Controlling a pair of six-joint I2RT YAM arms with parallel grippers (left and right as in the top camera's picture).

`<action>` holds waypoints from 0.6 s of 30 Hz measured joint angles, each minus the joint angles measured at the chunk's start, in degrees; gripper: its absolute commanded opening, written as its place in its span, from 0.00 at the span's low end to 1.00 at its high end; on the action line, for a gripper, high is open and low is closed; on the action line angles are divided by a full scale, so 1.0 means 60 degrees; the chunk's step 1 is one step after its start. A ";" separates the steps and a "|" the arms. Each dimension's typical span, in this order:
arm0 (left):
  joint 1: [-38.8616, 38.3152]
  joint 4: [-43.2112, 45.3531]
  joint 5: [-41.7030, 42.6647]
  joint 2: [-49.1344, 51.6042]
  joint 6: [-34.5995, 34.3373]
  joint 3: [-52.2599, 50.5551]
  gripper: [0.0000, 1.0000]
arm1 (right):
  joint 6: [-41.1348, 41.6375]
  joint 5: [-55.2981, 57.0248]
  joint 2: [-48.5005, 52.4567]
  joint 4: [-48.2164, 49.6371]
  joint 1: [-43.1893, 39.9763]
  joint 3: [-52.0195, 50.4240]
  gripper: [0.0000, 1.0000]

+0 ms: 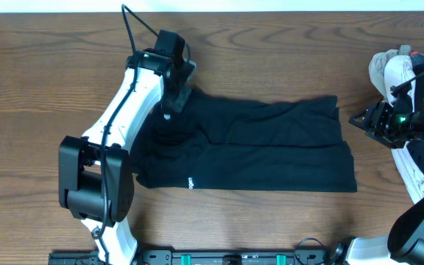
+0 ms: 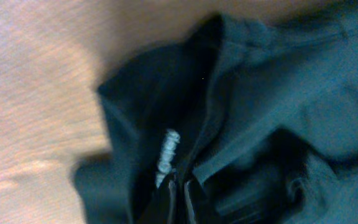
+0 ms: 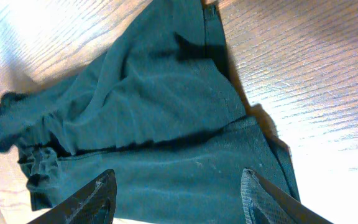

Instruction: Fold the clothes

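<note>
Shirt: the black shirt (image 1: pixel 271 147) is lying flat across the middle of the table (image 1: pixel 50 73), its long axis running from 9 o'clock to 3 o'clock.
Shape now: it is reading as a long band with a rumpled left end and no sleeve sticking out, and a lengthwise crease is running along its middle.
Marks: the white neck label (image 2: pixel 166 155) is showing at the left gripper's end, and the tiny white logo (image 1: pixel 191 182) is sitting near the band's 7 o'clock corner.
Left gripper: the left gripper (image 1: pixel 171 103) is holding the shirt's 10 o'clock corner up above the table. In the wrist view its fingers (image 2: pixel 192 198) are lying almost pressed together, apparently pinching a fold of cloth just below the label, though that view is blurred.
Right gripper: the right gripper (image 1: pixel 359 119) is hanging just off the shirt's 3 o'clock edge, jaws spread wide, touching nothing.
Other clothes: a pale pile of garments (image 1: pixel 392 70) is waiting at the table's 2 o'clock, partly behind the right arm.
Done, by my reading: the narrowing folds are looking finished.
Left to do: the band is needing at least one crosswise fold to shorten it, and the waiting pile is looking unfolded.
Unclear: how many layers are lying in the band.
</note>
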 measured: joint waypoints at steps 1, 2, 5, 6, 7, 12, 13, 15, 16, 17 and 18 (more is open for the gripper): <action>-0.0036 -0.0229 0.0197 0.0000 -0.0062 0.0000 0.34 | 0.0000 0.0004 0.0000 0.0007 0.0000 0.0000 0.63; -0.0058 -0.0328 0.0288 0.0000 -0.0029 0.0000 0.39 | 0.0000 0.0004 0.0000 0.0022 0.0000 0.0000 0.63; -0.0106 -0.0353 0.0521 0.0000 -0.0080 0.0000 0.50 | 0.0000 0.0007 0.0000 0.0036 0.0000 0.0000 0.63; -0.0106 -0.0280 0.0561 0.0000 -0.0091 0.0000 0.51 | 0.0000 0.0007 0.0000 0.0036 0.0000 0.0000 0.63; -0.0095 -0.0175 0.0590 0.0000 -0.0113 0.0000 0.53 | 0.0000 0.0007 0.0000 0.0033 0.0000 0.0000 0.63; -0.0058 0.0696 0.0550 0.0000 -0.0168 0.0000 0.54 | 0.0000 0.0007 0.0000 0.0025 0.0000 0.0000 0.63; -0.0051 0.0860 0.0470 0.0000 -0.0175 -0.0007 0.53 | 0.0000 0.0007 0.0000 0.0022 0.0000 0.0000 0.63; -0.0040 0.1122 0.0372 0.0036 -0.0182 -0.0018 0.50 | 0.0000 0.0007 0.0000 -0.0011 0.0000 0.0000 0.63; -0.0036 0.1151 0.0335 0.0117 -0.0189 -0.0018 0.49 | 0.0000 0.0004 0.0000 -0.0026 0.0000 0.0000 0.63; -0.0033 0.1177 0.0295 0.0226 -0.0197 -0.0018 0.49 | 0.0000 0.0007 0.0000 -0.0036 0.0000 0.0000 0.63; -0.0033 0.1228 0.0262 0.0350 -0.0189 -0.0022 0.49 | 0.0000 0.0004 0.0000 -0.0036 0.0000 0.0000 0.63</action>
